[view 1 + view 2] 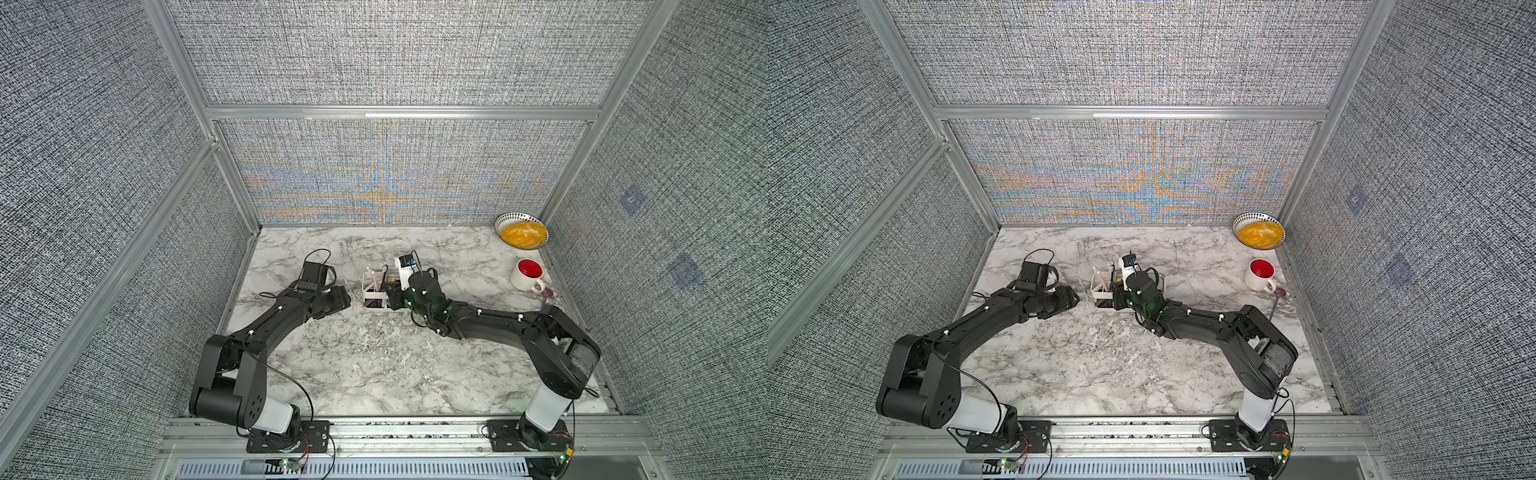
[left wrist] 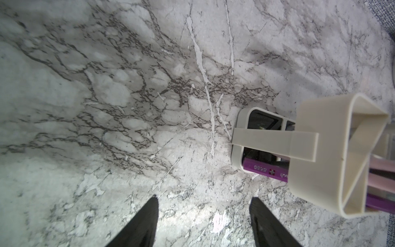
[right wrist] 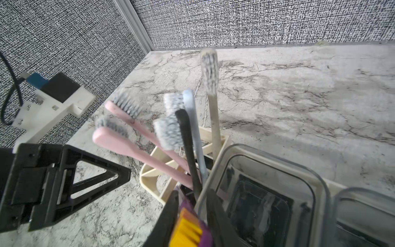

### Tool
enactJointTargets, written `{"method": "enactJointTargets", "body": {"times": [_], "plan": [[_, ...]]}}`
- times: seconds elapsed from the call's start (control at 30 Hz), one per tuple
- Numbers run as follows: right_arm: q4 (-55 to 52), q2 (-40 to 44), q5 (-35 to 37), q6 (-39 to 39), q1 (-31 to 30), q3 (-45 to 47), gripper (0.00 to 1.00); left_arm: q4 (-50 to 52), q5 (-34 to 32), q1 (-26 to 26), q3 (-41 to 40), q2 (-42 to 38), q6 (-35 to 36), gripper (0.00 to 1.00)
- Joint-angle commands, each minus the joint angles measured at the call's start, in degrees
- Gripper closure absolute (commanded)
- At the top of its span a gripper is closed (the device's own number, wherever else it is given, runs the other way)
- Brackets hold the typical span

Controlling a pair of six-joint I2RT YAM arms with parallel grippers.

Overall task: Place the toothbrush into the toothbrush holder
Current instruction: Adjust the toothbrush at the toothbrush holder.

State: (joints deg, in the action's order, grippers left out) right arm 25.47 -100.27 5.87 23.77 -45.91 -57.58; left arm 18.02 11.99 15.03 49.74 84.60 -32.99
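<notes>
The right fingers (image 3: 164,222) seem to pinch the purple plastic toothbrush with yellow bristles (image 3: 188,227), its handle inside the white rectangular-frame toothbrush holder (image 3: 148,178); the left fingers (image 2: 141,224) stand spread just beside it.

A purple toothbrush (image 3: 188,231) with yellow bristles is lying slanted at the near end of the white frame holder (image 1: 365,297), which is standing mid-bench.

Right gripper (image 3: 192,201) sits hidden under its wrist in both top views, toothbrush (image 3: 188,231) blurred, cut by picture edge, grip on it unclear, toothbrush holder (image 3: 149,181) cropped.
</notes>
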Motion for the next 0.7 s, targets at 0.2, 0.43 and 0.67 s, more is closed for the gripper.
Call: {"method": "enactJointTargets", "body": {"times": [0.2,0.43,0.67], "plan": [[-2.70,1.78,2.19,-3.85,-0.06,-2.66,0.90,-1.10,0.15,0.06,-0.25,0.47,0.15,0.30],[-12.74,1.31,2.66,-10.37,-0.13,-9.08,0.90,-1.31,0.05,0.06,-0.65,0.27,0.12,0.30],[-19.87,-0.01,2.69,-14.90,-0.14,-13.52,0.90,-1.85,0.48,0.01,-0.69,0.83,-0.05,0.30]]}}
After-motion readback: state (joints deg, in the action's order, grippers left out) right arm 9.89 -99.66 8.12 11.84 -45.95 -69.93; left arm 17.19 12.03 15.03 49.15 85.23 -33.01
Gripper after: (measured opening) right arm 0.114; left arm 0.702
